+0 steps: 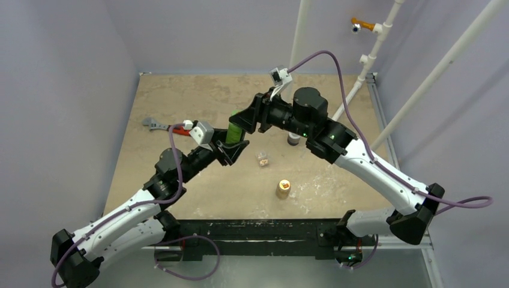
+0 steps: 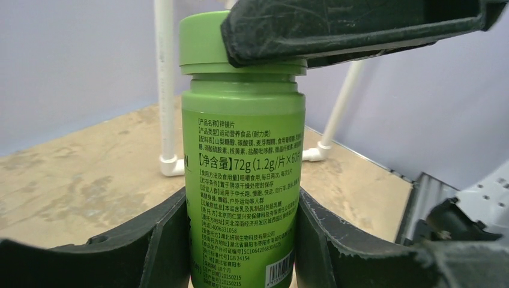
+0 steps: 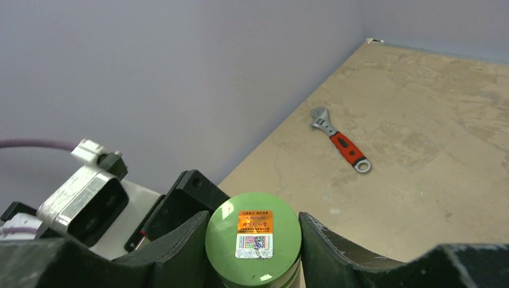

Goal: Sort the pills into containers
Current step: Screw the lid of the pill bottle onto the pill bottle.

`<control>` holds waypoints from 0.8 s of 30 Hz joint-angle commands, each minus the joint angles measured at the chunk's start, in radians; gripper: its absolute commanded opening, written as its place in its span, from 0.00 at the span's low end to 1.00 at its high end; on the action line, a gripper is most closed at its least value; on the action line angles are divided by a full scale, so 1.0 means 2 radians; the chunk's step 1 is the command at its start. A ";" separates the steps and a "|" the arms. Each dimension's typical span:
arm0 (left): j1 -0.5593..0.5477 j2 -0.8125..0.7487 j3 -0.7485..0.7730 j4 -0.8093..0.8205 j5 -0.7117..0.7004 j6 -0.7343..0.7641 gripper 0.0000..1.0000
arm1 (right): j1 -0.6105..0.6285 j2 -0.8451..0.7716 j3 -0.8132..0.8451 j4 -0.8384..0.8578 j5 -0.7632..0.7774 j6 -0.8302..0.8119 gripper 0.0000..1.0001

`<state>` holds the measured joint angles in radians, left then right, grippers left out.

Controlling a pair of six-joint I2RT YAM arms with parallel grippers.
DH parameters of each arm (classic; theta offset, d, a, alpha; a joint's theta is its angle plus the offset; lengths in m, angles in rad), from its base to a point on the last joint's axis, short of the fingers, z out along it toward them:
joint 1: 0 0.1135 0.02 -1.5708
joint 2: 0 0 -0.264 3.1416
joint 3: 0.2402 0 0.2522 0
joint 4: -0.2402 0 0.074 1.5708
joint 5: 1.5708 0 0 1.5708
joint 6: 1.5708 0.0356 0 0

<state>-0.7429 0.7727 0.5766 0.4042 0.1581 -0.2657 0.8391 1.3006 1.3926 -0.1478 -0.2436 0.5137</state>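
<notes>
A green pill bottle stands upright between both arms above the table's middle. My left gripper is shut on its labelled body, one finger pressing each side. From the right, my right gripper is shut round its green cap, which carries an orange and silver sticker. One right finger lies across the cap in the left wrist view. The container, a small transparent case, sits on the table just right of the bottle. The pills are too small to make out.
A dark brown white-capped bottle stands under the right forearm. A tan-orange bottle stands nearer the front edge. A red-handled wrench lies at the left. White pipes rise at the back right.
</notes>
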 commanded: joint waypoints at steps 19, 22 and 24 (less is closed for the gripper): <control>-0.060 0.013 0.040 0.061 -0.216 0.130 0.00 | 0.118 0.079 0.128 -0.177 0.302 0.013 0.03; -0.063 0.014 0.038 0.078 -0.225 0.141 0.00 | 0.125 0.091 0.140 -0.188 0.307 0.017 0.03; -0.063 0.014 0.034 0.093 -0.225 0.149 0.00 | 0.127 0.095 0.145 -0.193 0.308 0.021 0.03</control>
<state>-0.8669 0.8082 0.5877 0.4053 -0.2436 -0.0254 1.0569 1.4612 1.6527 -0.4126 0.3779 0.5499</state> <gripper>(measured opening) 0.514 0.499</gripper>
